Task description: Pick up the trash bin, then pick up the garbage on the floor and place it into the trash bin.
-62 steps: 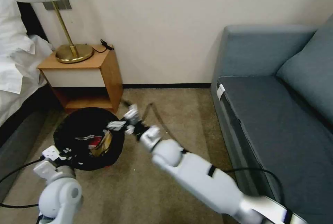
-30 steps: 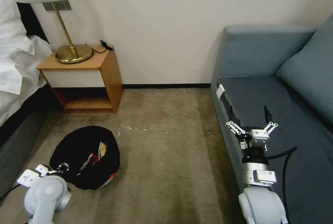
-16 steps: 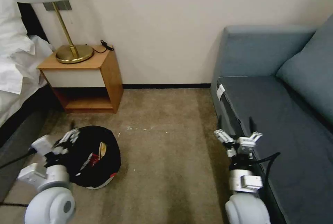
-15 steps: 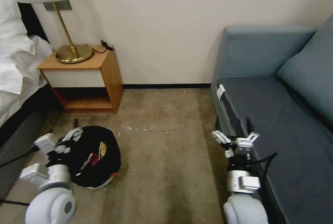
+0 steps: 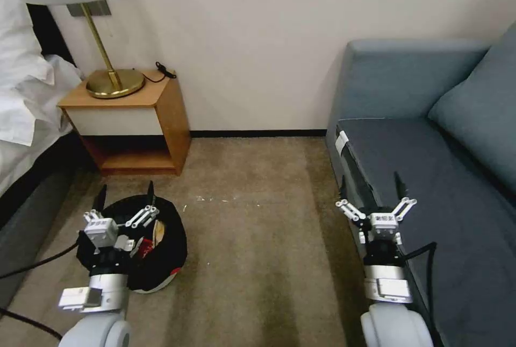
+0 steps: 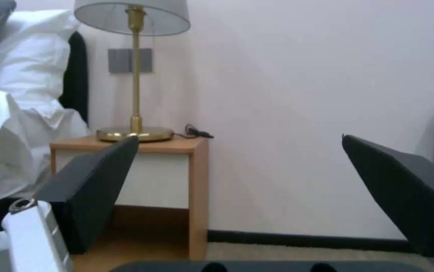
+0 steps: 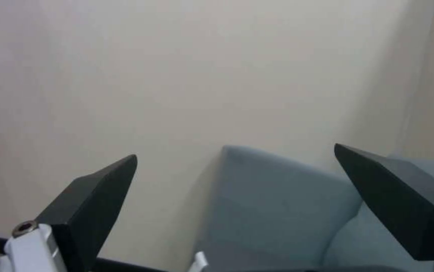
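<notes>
Carpeted bedroom corner: beige carpet point(image 5: 252, 239) running between a wooden nightstand point(image 5: 134, 121) with a brass lamp point(image 5: 110, 80) and a blue-grey sofa point(image 5: 430, 164).

The trash bin point(image 5: 166, 250) is sitting on the carpet near the nightstand, black liner open, red and tan scraps of garbage point(image 5: 153, 236) lying inside.

Change: the left gripper point(image 5: 124, 199), which was clamped low at the bin's rim a second ago, is now raised over the bin with jaws spread wide and holding nothing. The right gripper point(image 5: 371, 188) is upright beside the sofa edge, likewise spread and empty, having swung away from the bin.

Judgement: bin released, collection looking finished. Only pale crumbs point(image 5: 215, 199) are showing on the carpet. Nothing is blocking either arm.
</notes>
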Tool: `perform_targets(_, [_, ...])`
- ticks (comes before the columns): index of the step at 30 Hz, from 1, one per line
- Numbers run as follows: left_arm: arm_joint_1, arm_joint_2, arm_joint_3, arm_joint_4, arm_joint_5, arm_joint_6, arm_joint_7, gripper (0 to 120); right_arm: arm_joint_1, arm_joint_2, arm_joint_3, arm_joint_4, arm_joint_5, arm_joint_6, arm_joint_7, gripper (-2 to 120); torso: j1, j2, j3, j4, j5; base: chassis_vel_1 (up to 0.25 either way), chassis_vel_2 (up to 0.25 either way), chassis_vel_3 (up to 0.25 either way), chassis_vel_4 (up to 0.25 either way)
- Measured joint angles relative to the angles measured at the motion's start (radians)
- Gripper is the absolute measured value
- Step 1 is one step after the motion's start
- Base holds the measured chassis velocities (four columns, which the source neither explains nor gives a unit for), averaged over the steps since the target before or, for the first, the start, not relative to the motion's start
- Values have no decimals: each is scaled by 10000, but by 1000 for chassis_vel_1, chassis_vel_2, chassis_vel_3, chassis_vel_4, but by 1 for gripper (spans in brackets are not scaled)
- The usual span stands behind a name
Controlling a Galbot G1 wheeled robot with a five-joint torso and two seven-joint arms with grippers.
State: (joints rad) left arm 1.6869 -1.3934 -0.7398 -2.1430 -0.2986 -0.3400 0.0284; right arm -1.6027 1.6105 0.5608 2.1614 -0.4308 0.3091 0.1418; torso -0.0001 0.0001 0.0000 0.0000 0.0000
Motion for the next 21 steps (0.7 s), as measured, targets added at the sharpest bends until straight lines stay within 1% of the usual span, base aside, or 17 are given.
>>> perform_targets(4, [19,-26,-29,-24,-88,12,132,100,12,-4,176,54,168,-124,-142,100,0,0,0,-1,0,0,0,0,0])
perform_targets(21, [7,-23,-38,-28,-164,95,109,100,24,-16,183,56,244,-147,-164,100,0,0,0,0,0,0,0,0,0])
